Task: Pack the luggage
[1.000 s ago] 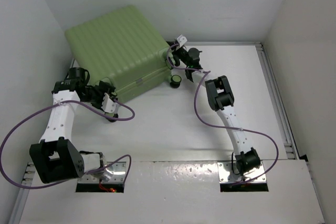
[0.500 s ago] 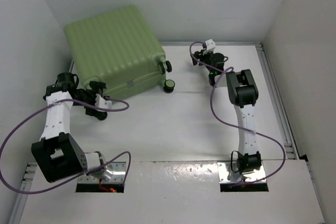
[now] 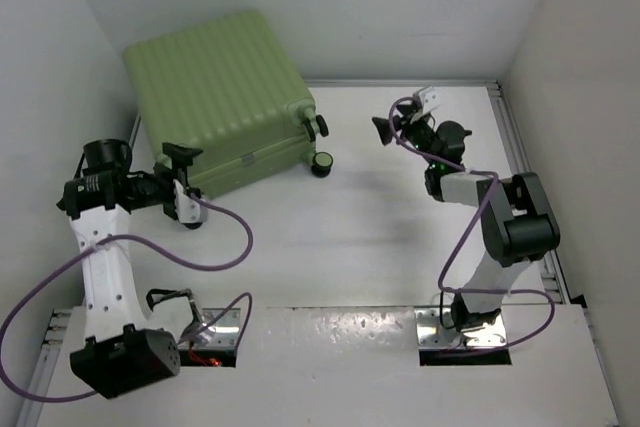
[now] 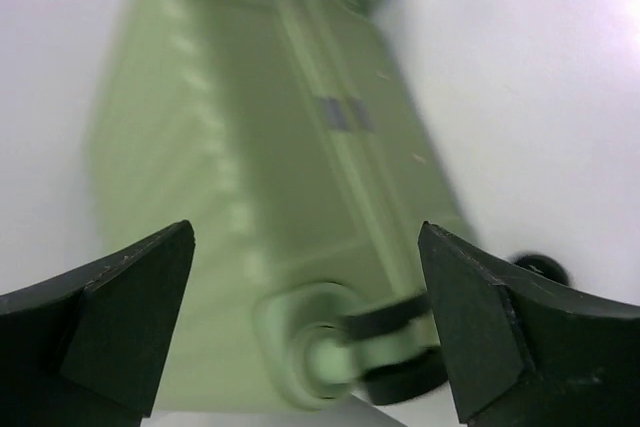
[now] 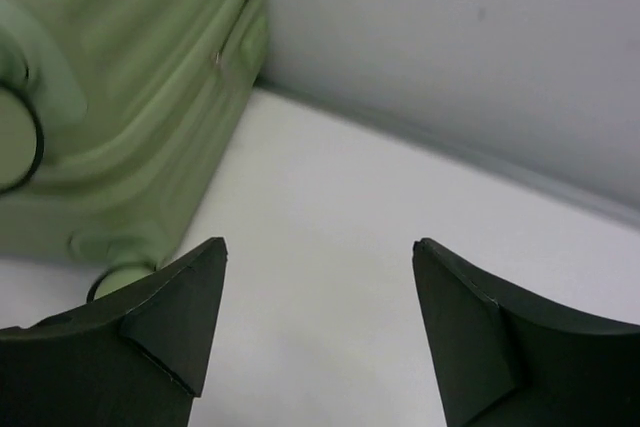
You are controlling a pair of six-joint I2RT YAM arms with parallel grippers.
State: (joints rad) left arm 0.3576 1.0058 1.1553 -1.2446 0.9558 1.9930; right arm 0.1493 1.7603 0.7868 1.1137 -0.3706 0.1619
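The luggage (image 3: pixel 222 87) is a large pale-green ribbed suitcase, closed, lying at the back left of the table with its black-and-green wheels (image 3: pixel 322 163) towards the middle. My left gripper (image 3: pixel 178 162) is open and empty just in front of the suitcase's near left corner. In the left wrist view the luggage (image 4: pixel 270 167) fills about half the frame, blurred, with a wheel (image 4: pixel 400 372) between the open fingers (image 4: pixel 120 317). My right gripper (image 3: pixel 384 129) is open and empty, to the right of the wheels, above bare table. The right wrist view shows the luggage (image 5: pixel 120 77) at left.
White walls close in the table on the left, back and right. A metal rail (image 3: pixel 525 177) runs along the right edge. Purple cables (image 3: pixel 215 247) hang from both arms. The mounting plate (image 3: pixel 330 347) lies at the near edge.
My right arm has pulled away from the suitcase's wheels to the right and folded back. My left arm has risen. The suitcase has shifted slightly to the left.
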